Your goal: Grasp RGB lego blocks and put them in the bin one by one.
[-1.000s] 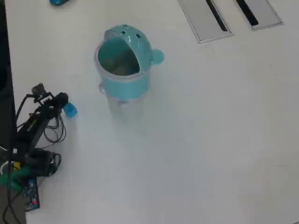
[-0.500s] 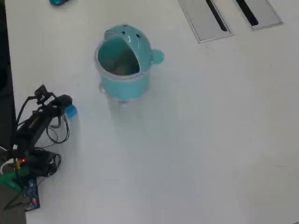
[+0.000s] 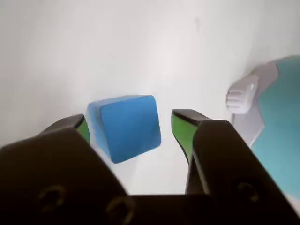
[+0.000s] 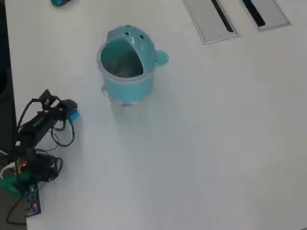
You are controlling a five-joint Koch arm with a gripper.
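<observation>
A blue lego block [image 3: 129, 129] lies on the white table between my gripper's [image 3: 130, 121] green-padded fingers [image 3: 183, 129]. The jaws are open; the left pad is close to the block and the right pad stands apart from it. In the overhead view the gripper [image 4: 69, 111] is at the left of the table with the block [image 4: 74, 115] at its tip. The teal bin [image 4: 127, 62], shaped like an animal with an open mouth, stands upright to the upper right of the gripper. Its side also shows at the right edge of the wrist view [image 3: 283, 126]. No red or green block is in view.
Two grey slotted panels [image 4: 211, 17] lie at the table's far right. A small teal object [image 4: 60, 2] sits at the top left edge. The arm's base, cables and board [image 4: 29, 191] are at the table's left edge. The bin's pale foot [image 3: 243, 96] sticks out.
</observation>
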